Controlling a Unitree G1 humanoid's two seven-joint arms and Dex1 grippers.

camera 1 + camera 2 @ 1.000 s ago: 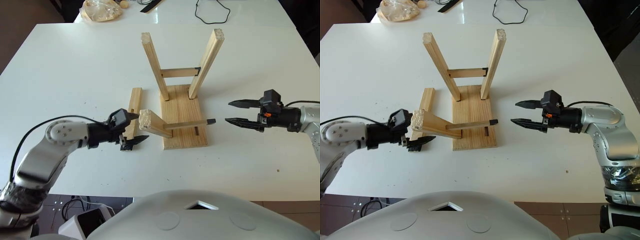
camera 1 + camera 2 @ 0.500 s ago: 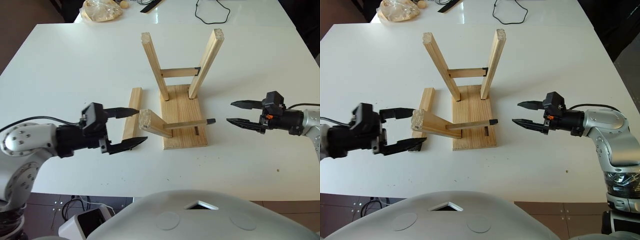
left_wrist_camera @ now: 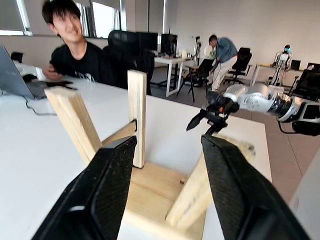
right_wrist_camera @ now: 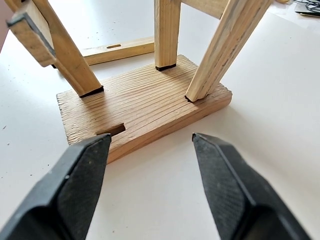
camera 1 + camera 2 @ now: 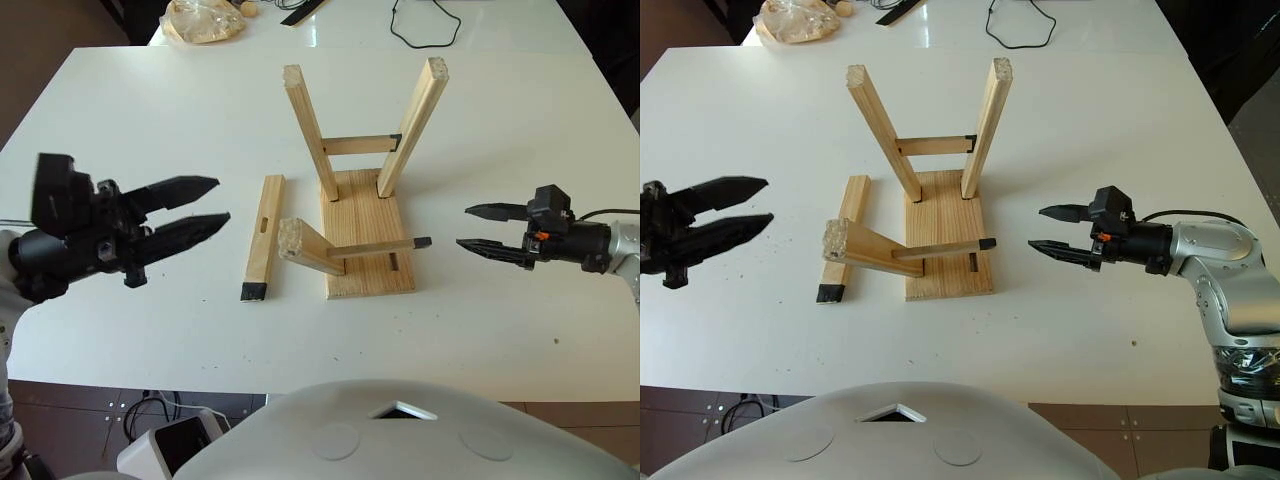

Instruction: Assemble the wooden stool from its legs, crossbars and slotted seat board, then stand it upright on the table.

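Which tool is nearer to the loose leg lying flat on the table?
Left. The left tool hovers just beside the loose leg; the right tool is beyond the seat board.

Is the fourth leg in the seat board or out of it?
Out. The leg lies flat on the table left of the board, and one slot in the board is empty.

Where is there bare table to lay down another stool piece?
Bare table lies left of the upright legs, beyond the left claw; also between the seat board and the right claw, and along the near edge. It is crowded between the loose leg and the board.
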